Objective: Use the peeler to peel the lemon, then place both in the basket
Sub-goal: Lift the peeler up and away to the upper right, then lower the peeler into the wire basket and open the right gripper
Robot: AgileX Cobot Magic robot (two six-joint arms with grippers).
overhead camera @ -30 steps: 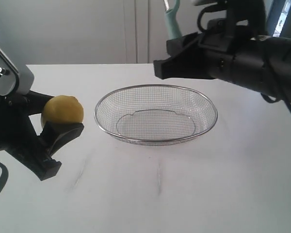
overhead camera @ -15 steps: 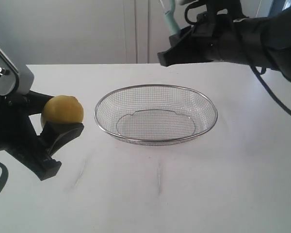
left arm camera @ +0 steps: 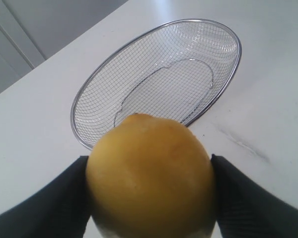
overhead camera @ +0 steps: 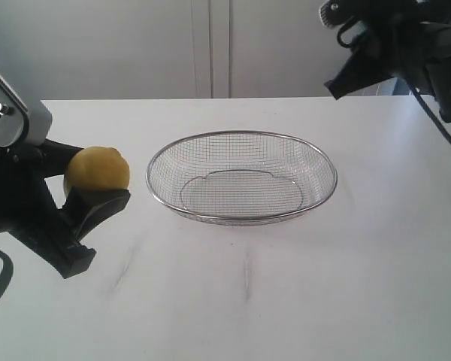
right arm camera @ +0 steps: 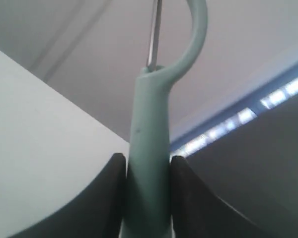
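The yellow lemon (overhead camera: pixel 98 167) is held well above the table at the left, with my left gripper (overhead camera: pixel 96 184) shut on it. From the left wrist the lemon (left arm camera: pixel 151 181) fills the space between both black fingers (left arm camera: pixel 248 198). The wire mesh basket (overhead camera: pixel 242 134) stands empty at the table's middle, to the right of the lemon, and its rim (left arm camera: pixel 237 49) shows beyond the fruit. My right gripper (overhead camera: pixel 337 84) is raised at the top right, behind the basket. It (right arm camera: pixel 148 171) is shut on the pale teal peeler (right arm camera: pixel 148 148), looped head pointing away. The peeler is out of the exterior view.
The white table (overhead camera: pixel 248 301) carries only the basket. A pale wall with a vertical seam (overhead camera: pixel 210 45) stands behind the far edge. The black right arm (overhead camera: pixel 421 53) hangs over the back right corner.
The right arm has drawn back to the right, away from above the basket's far rim, carrying the peeler out of the exterior view. The left gripper and lemon have stayed put.
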